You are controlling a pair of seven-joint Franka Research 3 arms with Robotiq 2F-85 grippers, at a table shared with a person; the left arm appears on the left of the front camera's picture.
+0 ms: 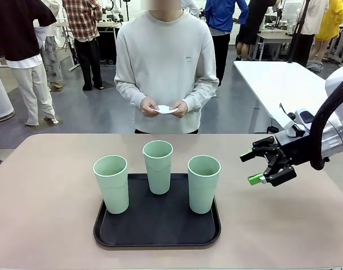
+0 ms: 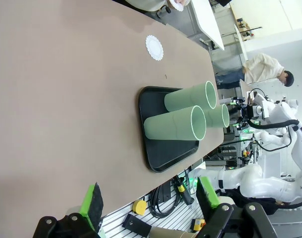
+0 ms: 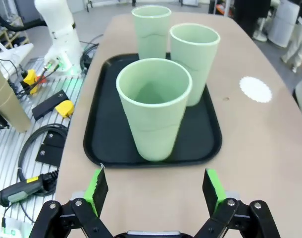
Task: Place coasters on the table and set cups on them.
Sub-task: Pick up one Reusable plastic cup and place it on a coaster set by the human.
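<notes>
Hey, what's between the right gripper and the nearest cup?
Right wrist view: just bare table, then the black tray rim; the cup stands on that tray.

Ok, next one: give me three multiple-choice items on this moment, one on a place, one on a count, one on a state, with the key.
1. Where do the tall pale mint-green plastic cups stand?
A) on white coasters
B) on the bare tabletop
C) on the black rounded tray

2. How many round white lacy paper coasters lie on the beige-tan table?
A) one
B) none
C) three

3. How is the right gripper?
A) shut on a cup
B) open, holding nothing
C) shut on a coaster

Key:
1 C: all three cups stand inside the tray's rim.
2 A: one coaster lies on the table beyond the tray, and another is in the person's hands.
3 B: its green pads stand wide apart with nothing between them.
</notes>
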